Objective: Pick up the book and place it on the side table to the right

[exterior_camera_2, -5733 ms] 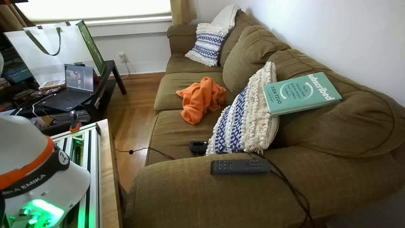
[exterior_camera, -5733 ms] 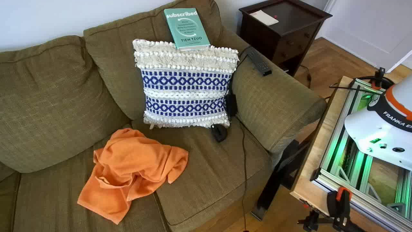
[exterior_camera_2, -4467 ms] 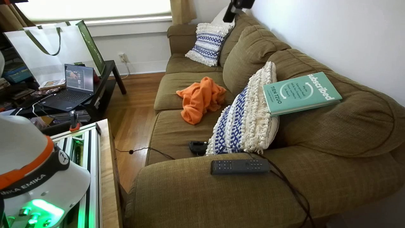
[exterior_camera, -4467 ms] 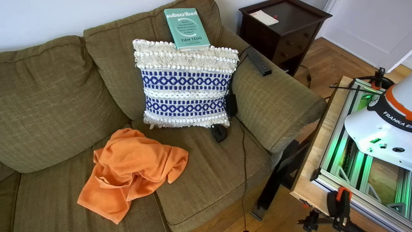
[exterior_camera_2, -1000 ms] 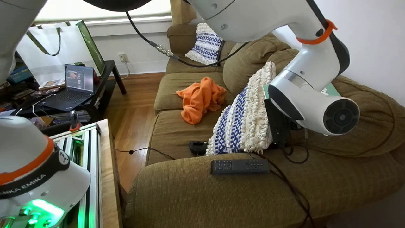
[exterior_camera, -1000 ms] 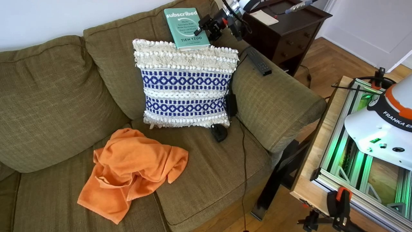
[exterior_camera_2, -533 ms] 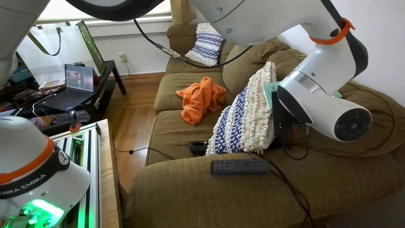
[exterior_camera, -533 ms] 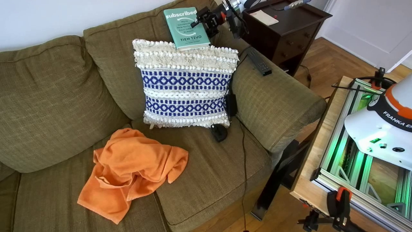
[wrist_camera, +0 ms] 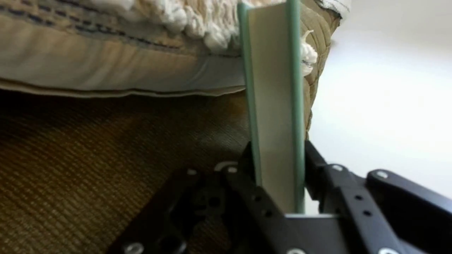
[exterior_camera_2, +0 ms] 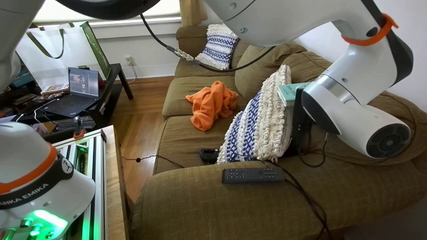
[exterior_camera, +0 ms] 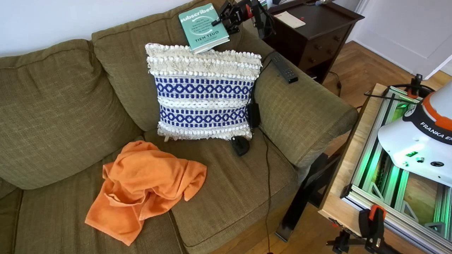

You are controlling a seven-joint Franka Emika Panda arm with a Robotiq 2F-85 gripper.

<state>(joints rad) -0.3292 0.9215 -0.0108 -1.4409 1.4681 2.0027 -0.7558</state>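
Sofa (exterior_camera: 229, 197) (olive-brown) bears towel (exterior_camera: 148, 180), pillow (exterior_camera: 204, 100), remote (exterior_camera: 283, 67); side table (exterior_camera: 325, 19), paper (exterior_camera: 290, 19).

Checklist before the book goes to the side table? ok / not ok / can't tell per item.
1. Teal-green rectangular book between both fingers of the black two-finger gripper: ok in the wrist view.
2. Grip secure against slipping: cannot tell.
3. Book clear of the white-and-blue tufted fabric pillow: cannot tell; they overlap in both exterior views.
4. Dark brown wooden side table free of objects: not ok; a white paper sheet lies on it.
5. Olive-brown fabric armrest free of objects: not ok; a dark rectangular remote lies on it.
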